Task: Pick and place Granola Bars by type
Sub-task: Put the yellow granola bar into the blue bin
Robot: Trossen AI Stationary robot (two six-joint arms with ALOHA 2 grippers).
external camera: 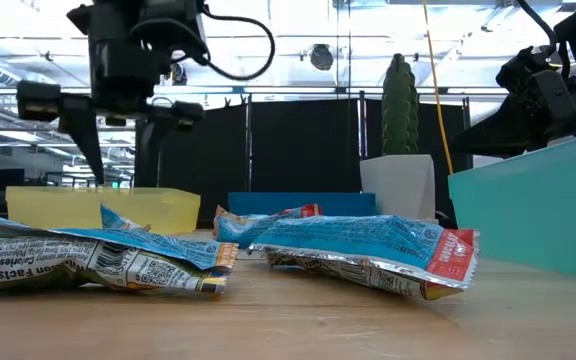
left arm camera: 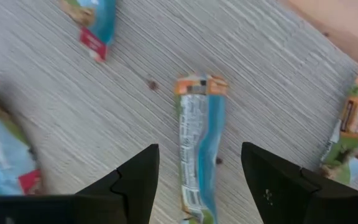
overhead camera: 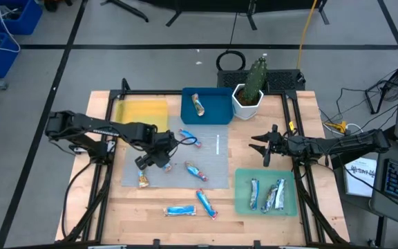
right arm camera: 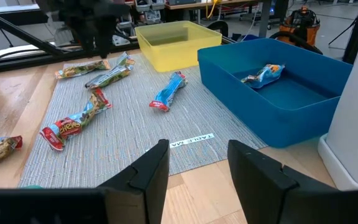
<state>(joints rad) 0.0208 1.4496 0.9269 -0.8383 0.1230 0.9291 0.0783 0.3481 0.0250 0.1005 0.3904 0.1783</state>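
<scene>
We see a wooden worktop (overhead camera: 254, 214) from above, with a grey ribbed mat (overhead camera: 216, 162) at its centre and 3 shallow plastic trays around it, each seemingly meant for 1 type of bar. The yellow tray (overhead camera: 142, 111) at the far left looks empty. The blue tray (overhead camera: 216, 111) beside it holds 1 bar. The green tray (overhead camera: 244, 200) at the near right holds about 3.

The left end effector (overhead camera: 163, 153) hangs over the mat with its dark fingers spread. In its wrist view they straddle a slim blue and silver bar (left arm camera: 199, 146) lying flat between them, not yet touched. We judge this a line-up for a pinch across the bar's narrow width.

The right end effector (overhead camera: 267, 146) waits apart near the right edge, fingers parted on nothing.

More granola bars (overhead camera: 196, 171) lie loose on the mat, and 2 blue ones (overhead camera: 206, 203) rest on bare wood nearer us. The wrappers are crinkled shiny foil with crimped ends, likely slippery. A white pot with a cactus (overhead camera: 249, 93) stands beside the blue tray.
</scene>
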